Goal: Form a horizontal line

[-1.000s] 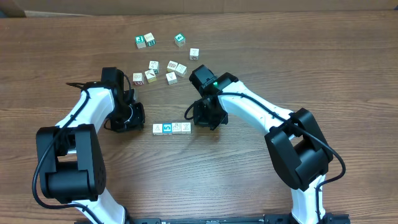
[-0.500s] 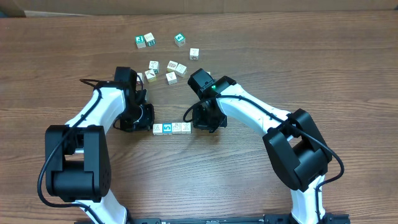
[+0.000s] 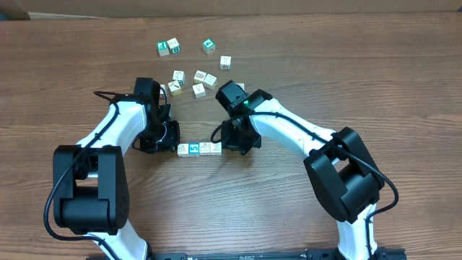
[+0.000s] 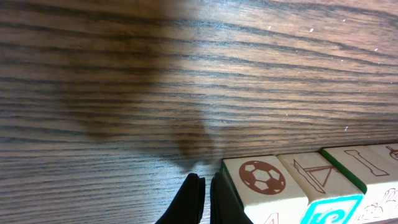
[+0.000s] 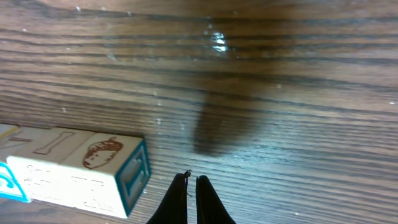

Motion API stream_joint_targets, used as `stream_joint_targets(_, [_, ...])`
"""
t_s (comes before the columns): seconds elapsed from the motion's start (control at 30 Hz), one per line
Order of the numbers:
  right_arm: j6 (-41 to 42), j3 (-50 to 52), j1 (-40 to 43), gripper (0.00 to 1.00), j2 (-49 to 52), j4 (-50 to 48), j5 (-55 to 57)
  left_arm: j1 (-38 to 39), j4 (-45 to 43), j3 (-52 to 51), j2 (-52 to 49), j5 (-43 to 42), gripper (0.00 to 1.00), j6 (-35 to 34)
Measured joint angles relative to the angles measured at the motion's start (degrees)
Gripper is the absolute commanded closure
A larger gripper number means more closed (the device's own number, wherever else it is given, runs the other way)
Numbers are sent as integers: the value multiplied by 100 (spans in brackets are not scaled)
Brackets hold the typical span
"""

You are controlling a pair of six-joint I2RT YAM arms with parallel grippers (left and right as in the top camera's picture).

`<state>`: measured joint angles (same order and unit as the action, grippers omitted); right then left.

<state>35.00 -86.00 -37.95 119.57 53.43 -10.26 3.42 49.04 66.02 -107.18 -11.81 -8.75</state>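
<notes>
The horizontal line (image 3: pixel 199 149) is a row of four small cubes lying left to right between my two grippers. Its second cube is blue-faced with a white "5" (image 3: pixel 193 149); the others are whitish. My left gripper (image 3: pixel 175 146) is shut at the row's left end. In the left wrist view its fingertips (image 4: pixel 202 194) rest against the soccer-ball cube (image 4: pixel 262 178). My right gripper (image 3: pixel 226 145) is shut at the right end. In the right wrist view its tips (image 5: pixel 192 191) stand a small gap away from the acorn cube (image 5: pixel 99 159).
Several loose cubes lie behind the row, among them two green-faced ones (image 3: pixel 163 48) (image 3: pixel 208 45) and a whitish cluster (image 3: pixel 199 81). One whitish cube (image 3: pixel 225 63) lies just behind the right arm's wrist. The table's far edge runs along the top.
My left gripper has swung right to the row's left end. The right gripper has edged left toward the right end. The row has hardly moved.
</notes>
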Motion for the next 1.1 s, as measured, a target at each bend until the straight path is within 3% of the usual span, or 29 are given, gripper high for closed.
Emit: stream_joint_targets(1.1, [81, 2, -39, 96, 254, -181, -267, 0, -90, -74, 0, 2, 96, 0])
